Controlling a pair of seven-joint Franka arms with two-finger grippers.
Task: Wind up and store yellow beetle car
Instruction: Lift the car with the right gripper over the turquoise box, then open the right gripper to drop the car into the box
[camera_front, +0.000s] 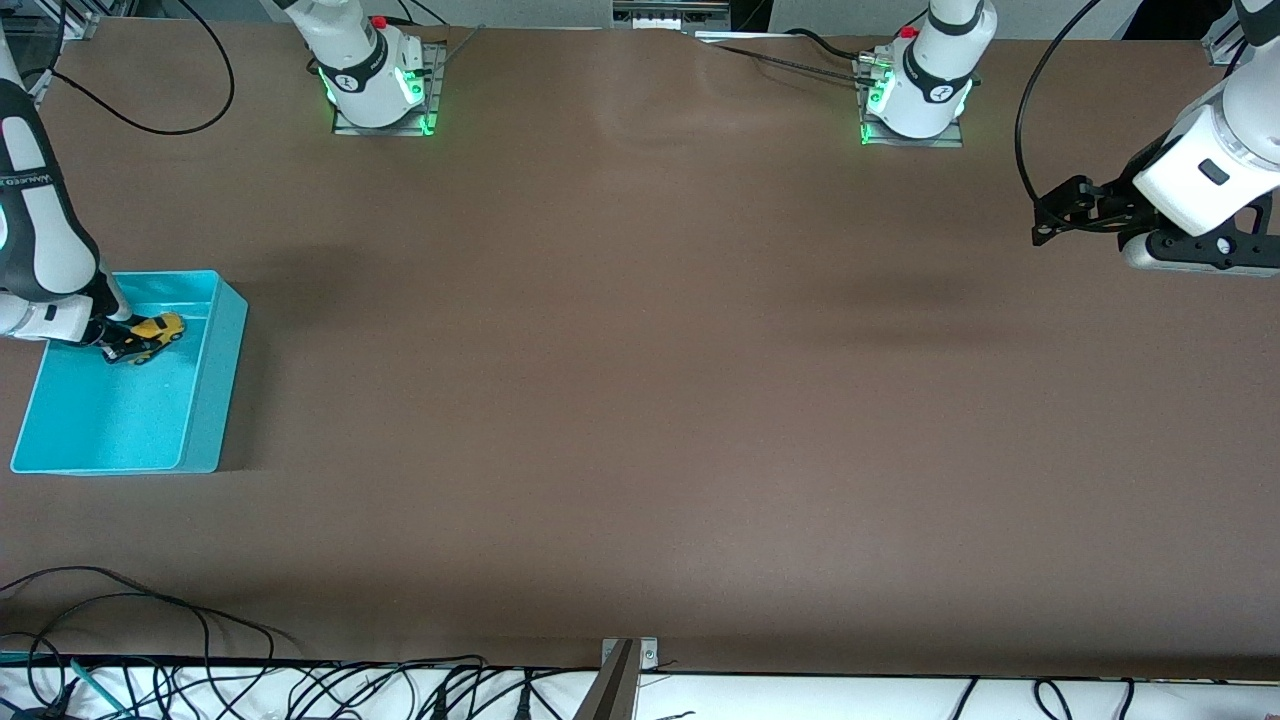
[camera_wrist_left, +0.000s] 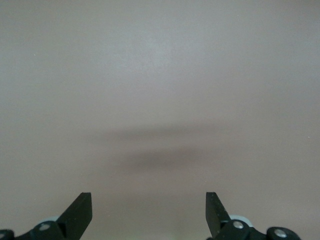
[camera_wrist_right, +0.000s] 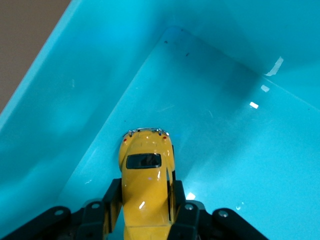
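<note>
The yellow beetle car (camera_front: 157, 330) (camera_wrist_right: 145, 172) is low inside the turquoise bin (camera_front: 226, 378), near the bin's wall that lies farther from the front camera. My right gripper (camera_front: 122, 346) (camera_wrist_right: 145, 192) reaches down into the bin and is opening around the car, one black finger on each side of its body. The car's roof and dark window face the wrist camera, and its wheels are hidden. My left gripper (camera_front: 1043, 222) (camera_wrist_left: 149, 200) waits open over bare table at the left arm's end, with nothing between its fingers.
The bin (camera_wrist_right: 235, 125) sits at the right arm's end of the table and holds nothing else that I can see. Cables (camera_front: 150, 690) run along the table edge nearest the front camera. Brown tabletop (camera_front: 640, 400) stretches between the two arms.
</note>
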